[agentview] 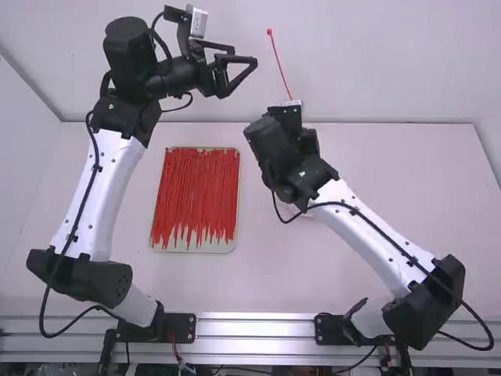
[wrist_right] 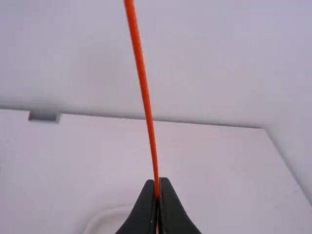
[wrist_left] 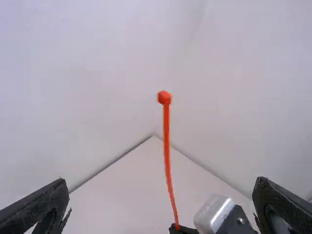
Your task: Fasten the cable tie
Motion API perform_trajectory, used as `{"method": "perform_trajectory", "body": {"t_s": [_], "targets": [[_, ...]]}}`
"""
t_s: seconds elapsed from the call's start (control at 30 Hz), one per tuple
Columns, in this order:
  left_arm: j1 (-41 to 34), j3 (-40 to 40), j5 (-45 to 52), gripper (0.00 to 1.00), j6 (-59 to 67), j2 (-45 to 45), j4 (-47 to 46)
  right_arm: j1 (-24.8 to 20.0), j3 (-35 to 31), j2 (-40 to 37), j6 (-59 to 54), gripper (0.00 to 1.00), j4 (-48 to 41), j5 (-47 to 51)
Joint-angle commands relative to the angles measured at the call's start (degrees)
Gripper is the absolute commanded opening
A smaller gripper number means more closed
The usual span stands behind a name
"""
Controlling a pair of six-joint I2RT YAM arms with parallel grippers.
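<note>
A single red cable tie [agentview: 280, 66] stands nearly upright in the air above the table's far side, its head [wrist_left: 164, 97] at the top. My right gripper [wrist_right: 157, 187] is shut on the tie's lower end, and the strip [wrist_right: 141, 73] rises straight from between its fingers. In the high view the right gripper [agentview: 291, 103] sits just under the tie. My left gripper [agentview: 239, 72] is raised to the left of the tie, level with its upper half. Its fingers [wrist_left: 41, 207] stand wide open and point at the tie without touching it.
A flat tray [agentview: 232, 247] holding several red cable ties lies on the table between the two arms, left of centre. The white back wall stands close behind both grippers. The table's right half holds a white dish.
</note>
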Motion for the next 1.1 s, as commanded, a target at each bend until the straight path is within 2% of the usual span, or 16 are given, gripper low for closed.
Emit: {"method": "perform_trajectory", "body": {"t_s": [0.0, 0.17, 0.27, 0.37, 0.5, 0.53, 0.6, 0.77, 0.83, 0.87, 0.9, 0.93, 1.07], "targets": [[-0.3, 1.1, 0.0, 0.99, -1.9, -0.3, 0.6, 1.4, 1.9, -1.4, 2.3, 0.00, -0.5, 7.8], [-0.6, 1.1, 0.1, 0.99, -3.6, -0.3, 1.4, 5.1, 2.4, -1.4, 1.7, 0.00, -0.9, 11.9], [-1.8, 1.1, 0.0, 0.95, -3.6, -0.3, 1.4, 7.3, 2.6, -1.4, 1.0, 0.00, -0.9, 13.3], [-2.7, 1.1, 0.0, 0.79, -3.5, -0.3, 1.4, 8.7, 2.7, -1.4, 0.4, 0.00, -0.5, 14.2], [-2.7, 1.1, 0.0, 0.41, -3.6, -0.3, 1.4, 9.3, 2.7, -1.4, 0.4, 0.00, -0.6, 14.6], [-2.7, 1.1, 0.0, 0.40, -3.6, -0.3, 1.4, 9.3, 2.7, -1.4, 0.4, 0.00, -0.6, 14.6], [-2.7, 1.1, 0.3, 0.29, -3.6, -0.3, 1.4, 9.1, 2.7, -1.4, 0.4, 0.00, -0.5, 14.6], [-2.6, 1.1, 0.3, 0.33, -3.6, -0.3, 1.4, 9.1, 2.7, -1.4, 0.4, 0.00, 0.0, 14.3], [-2.8, 1.1, 0.2, 0.31, -3.6, -0.3, 1.4, 9.1, 2.7, -1.4, 0.4, 0.00, 0.4, 14.2], [-2.5, 1.1, 0.2, 0.16, -3.6, -0.3, 1.5, 9.1, 2.7, -1.4, 0.4, 0.00, 0.9, 14.2], [-2.5, 1.1, 0.2, 0.16, -3.6, -0.3, 1.5, 9.1, 2.7, -1.4, 0.4, 0.00, 0.9, 14.2], [-2.5, 1.1, 0.2, 0.02, -3.6, -0.3, 1.6, 9.1, 2.7, -1.4, 0.4, 0.00, 1.0, 14.2], [-2.4, 1.1, 0.2, 0.02, -3.6, -0.3, 2.5, 9.1, 2.7, -1.4, 0.4, 0.00, 1.2, 13.7]]}}
